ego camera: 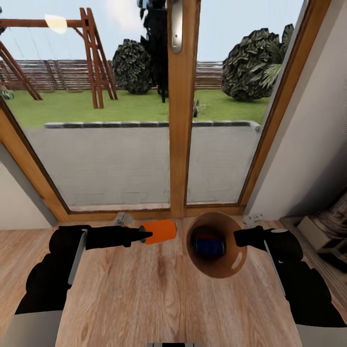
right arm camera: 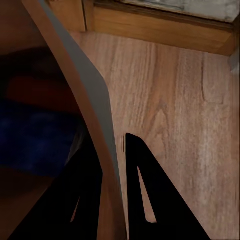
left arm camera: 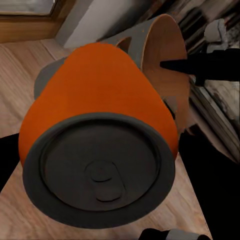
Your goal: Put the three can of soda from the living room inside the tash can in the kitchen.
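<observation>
The orange can (ego camera: 160, 231) lies on its side in the left gripper (ego camera: 144, 235), long axis running toward the bin (ego camera: 217, 244), its grey ringed top (left arm camera: 100, 170) facing the left wrist camera. The jaws grip it at that end. The round bin tilts, coppery inside, with a blue can (ego camera: 210, 247) and a red one (ego camera: 206, 237) within. The right gripper (right arm camera: 114, 165) clamps its thin rim (right arm camera: 85, 85), one finger each side, above the plank floor (ego camera: 144, 299).

the bin (ego camera: 226, 270) has an open mouth, with a blue can (ego camera: 210, 247) and a red can (ego camera: 206, 237) lying at its bottom. the right gripper (ego camera: 237, 237) pinches the rim and blocks that side. bare plank floor (ego camera: 159, 299) lies open between the arms; the glass doors (ego camera: 183, 111) close off the space ahead.
</observation>
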### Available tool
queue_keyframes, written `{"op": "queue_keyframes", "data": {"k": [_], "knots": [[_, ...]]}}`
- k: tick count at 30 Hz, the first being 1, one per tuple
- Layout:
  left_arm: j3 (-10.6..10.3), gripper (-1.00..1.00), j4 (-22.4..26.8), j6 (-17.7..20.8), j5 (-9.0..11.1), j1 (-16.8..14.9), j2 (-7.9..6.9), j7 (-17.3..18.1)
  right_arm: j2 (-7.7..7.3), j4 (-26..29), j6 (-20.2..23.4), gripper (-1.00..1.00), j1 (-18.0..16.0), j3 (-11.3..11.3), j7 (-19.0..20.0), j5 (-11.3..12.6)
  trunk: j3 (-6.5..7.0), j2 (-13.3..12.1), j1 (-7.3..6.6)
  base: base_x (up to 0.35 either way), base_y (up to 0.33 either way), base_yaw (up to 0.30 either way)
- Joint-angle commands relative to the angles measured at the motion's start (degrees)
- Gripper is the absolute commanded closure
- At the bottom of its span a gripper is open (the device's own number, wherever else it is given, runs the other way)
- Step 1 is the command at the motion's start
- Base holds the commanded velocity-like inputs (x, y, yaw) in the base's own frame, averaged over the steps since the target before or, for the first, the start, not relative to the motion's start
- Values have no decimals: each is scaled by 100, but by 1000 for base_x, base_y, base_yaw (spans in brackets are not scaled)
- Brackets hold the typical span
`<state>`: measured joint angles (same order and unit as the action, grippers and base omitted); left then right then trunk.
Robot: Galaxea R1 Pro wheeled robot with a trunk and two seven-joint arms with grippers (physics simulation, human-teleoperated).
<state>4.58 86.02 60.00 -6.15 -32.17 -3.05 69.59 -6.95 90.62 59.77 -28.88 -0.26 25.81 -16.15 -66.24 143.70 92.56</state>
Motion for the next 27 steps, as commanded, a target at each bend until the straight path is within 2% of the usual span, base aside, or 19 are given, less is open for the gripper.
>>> {"op": "queue_keyframes", "data": {"k": [1,4,8,14,20,23,24,27], "knots": [[-7,100,42,0,-49,-2,-3,107,1,0,23,100,-2,40,16,148,23,-2,-2,0,0,0],[-29,100,206,0,-52,-2,-9,530,3,-53,23,100,-3,147,13,94,90,-6,-10,0,0,0],[-51,100,286,0,-46,-1,-11,801,7,-199,23,100,-11,190,11,59,178,-11,-21,0,0,0],[-156,100,454,0,-36,0,-11,1453,9,-572,23,100,-167,225,6,44,311,-19,-36,0,0,0],[-246,100,499,0,-31,15,1,1799,109,-717,23,100,-203,260,1,38,444,-27,-51,0,0,0],[-579,100,488,0,-50,16,43,1833,179,-772,23,100,-212,365,-64,35,511,-31,-59,0,0,0],[-748,100,484,0,-64,17,54,1798,217,-782,23,100,-216,403,-138,34,533,-32,-62,0,0,0],[-1002,100,475,0,-81,17,67,1567,307,-793,23,100,-220,465,-272,33,555,-34,-64,0,0,0]]}}
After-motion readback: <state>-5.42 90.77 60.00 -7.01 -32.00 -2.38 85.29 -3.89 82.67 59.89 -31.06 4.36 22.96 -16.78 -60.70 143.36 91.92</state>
